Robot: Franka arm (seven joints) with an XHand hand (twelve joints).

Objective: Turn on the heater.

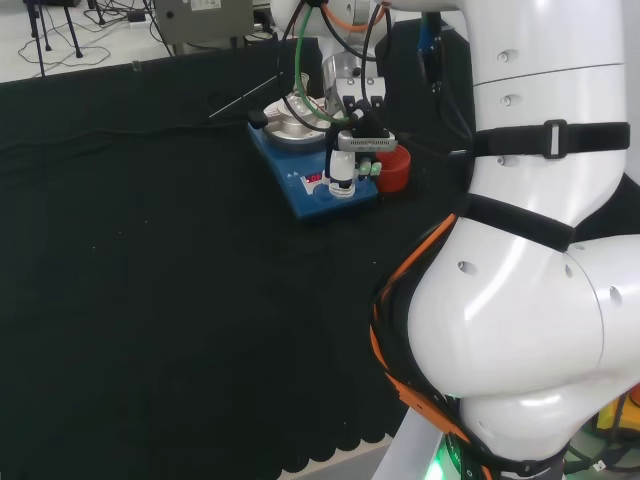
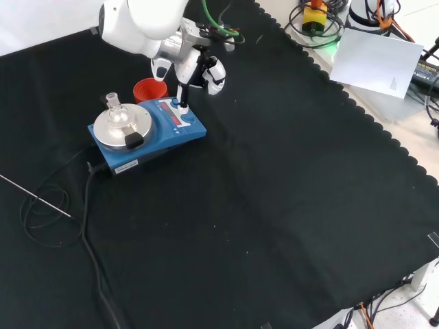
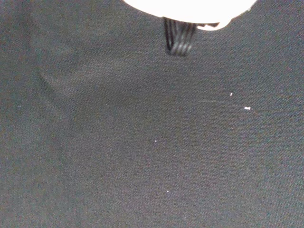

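Black-and-white hand (image 2: pixel 194 70) points a straight finger (image 2: pixel 182 96) down onto the front panel of the blue, steel-topped heater (image 2: pixel 161 131), which sits on the black-clothed desk (image 2: pixel 274 205) beside a red ribbed ring (image 2: pixel 148 90).

Desk draped in black cloth (image 2: pixel 274 205)

A blue, flat-topped heater (image 2: pixel 147 130), a red ribbed ring (image 2: pixel 147 90) and a black cable (image 2: pixel 86 226) lay on it.

A finger of the hand (image 2: pixel 184 82) touches the heater (image 2: pixel 164 130).
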